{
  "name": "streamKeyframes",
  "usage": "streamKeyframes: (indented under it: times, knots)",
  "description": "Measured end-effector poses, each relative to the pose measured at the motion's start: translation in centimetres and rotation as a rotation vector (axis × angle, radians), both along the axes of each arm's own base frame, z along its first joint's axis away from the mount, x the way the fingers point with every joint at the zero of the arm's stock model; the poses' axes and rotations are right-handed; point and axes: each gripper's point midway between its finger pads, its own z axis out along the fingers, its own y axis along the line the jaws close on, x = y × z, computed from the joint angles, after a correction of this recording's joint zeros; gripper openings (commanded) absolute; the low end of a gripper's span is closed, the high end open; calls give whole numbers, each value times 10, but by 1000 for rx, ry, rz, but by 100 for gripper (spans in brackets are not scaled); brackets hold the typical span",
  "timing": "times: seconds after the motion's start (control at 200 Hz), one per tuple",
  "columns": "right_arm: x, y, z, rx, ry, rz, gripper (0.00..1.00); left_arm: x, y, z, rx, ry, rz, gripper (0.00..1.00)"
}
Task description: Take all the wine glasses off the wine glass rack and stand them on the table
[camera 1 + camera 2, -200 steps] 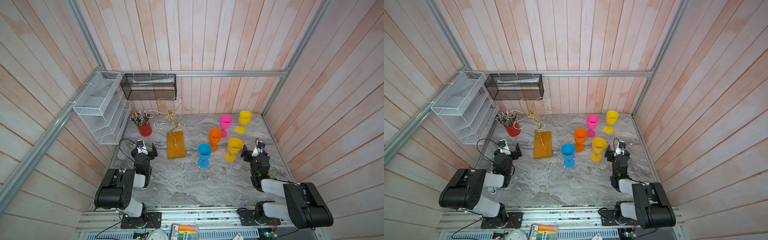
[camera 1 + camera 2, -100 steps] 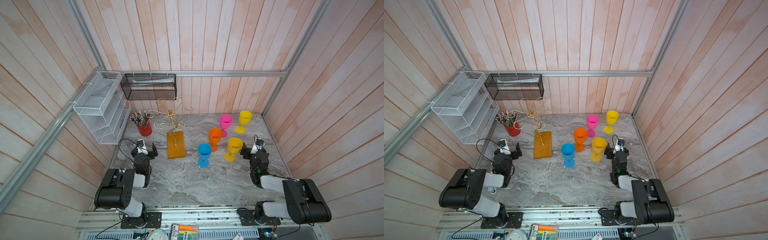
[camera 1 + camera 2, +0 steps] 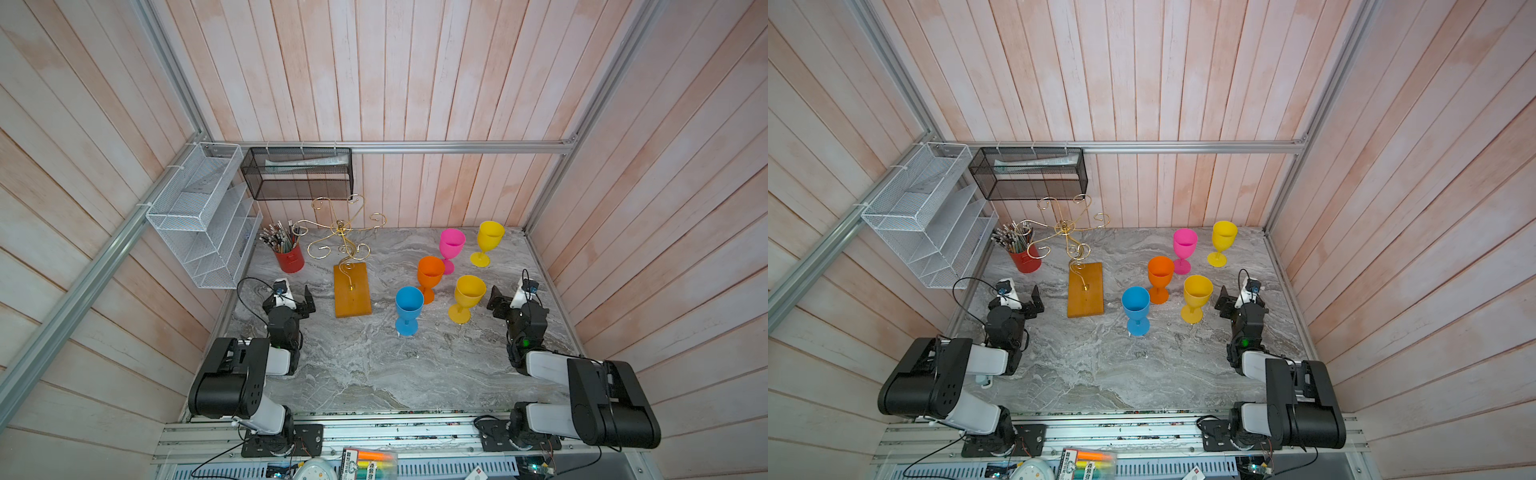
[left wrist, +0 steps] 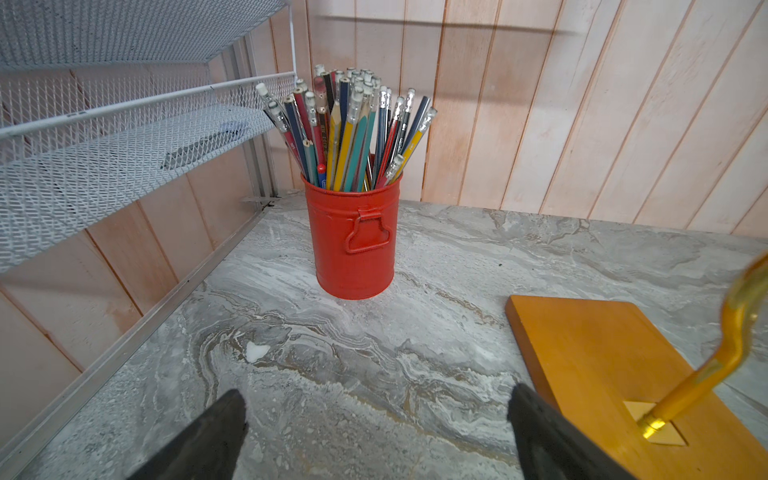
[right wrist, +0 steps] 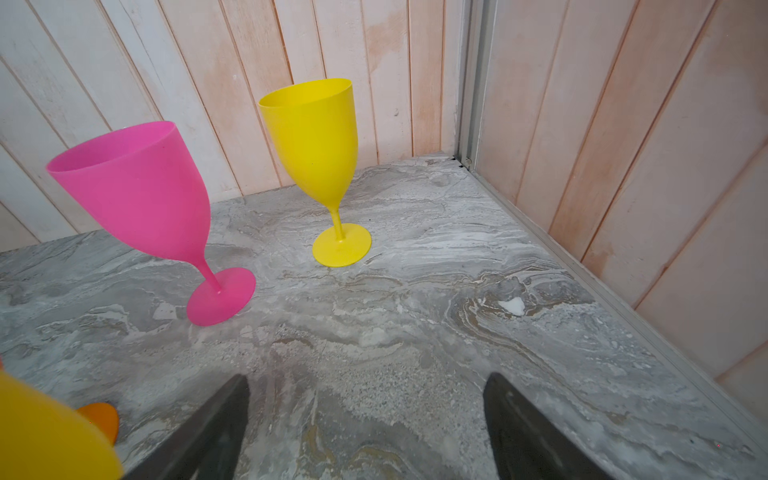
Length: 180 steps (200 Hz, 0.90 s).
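Observation:
The wine glass rack [image 3: 352,291] [image 3: 1086,291] is a gold wire stand on an orange-brown wooden base, and no glass hangs on its curled arms. Five plastic wine glasses stand upright on the marble to its right: blue [image 3: 409,303], orange [image 3: 430,272], pink [image 3: 451,243] [image 5: 141,187], a far yellow one [image 3: 490,235] [image 5: 316,133] and a near yellow one [image 3: 469,291]. My left gripper [image 3: 293,303] [image 4: 376,405] rests low, left of the rack's base [image 4: 602,365], open and empty. My right gripper [image 3: 509,305] [image 5: 368,386] sits low, right of the near yellow glass, open and empty.
A red tin of pencils [image 3: 289,257] [image 4: 353,241] stands behind the left gripper. A white mesh shelf [image 3: 199,216] hangs on the left wall and a black mesh basket [image 3: 297,174] on the back wall. Wooden walls close in on three sides.
The right arm has shifted very slightly near the yellow glass. The left arm, the rack and the glasses have not moved.

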Motion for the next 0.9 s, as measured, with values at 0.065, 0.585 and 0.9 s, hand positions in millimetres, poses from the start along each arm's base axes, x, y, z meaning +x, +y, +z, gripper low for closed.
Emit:
streamKeyframes:
  times: [0.065, 0.585, 0.9]
  knots:
    - [-1, -1, 1, -12, -4, 1, 90, 0, 0, 0, 0, 0, 0, 100]
    - [-1, -14, -20, -74, -30, -6, 98, 0, 0, 0, -4, 0, -13, 100]
    - [4, -5, -18, -102, -24, 24, 98, 0, 1, 0, -4, 0, -11, 100]
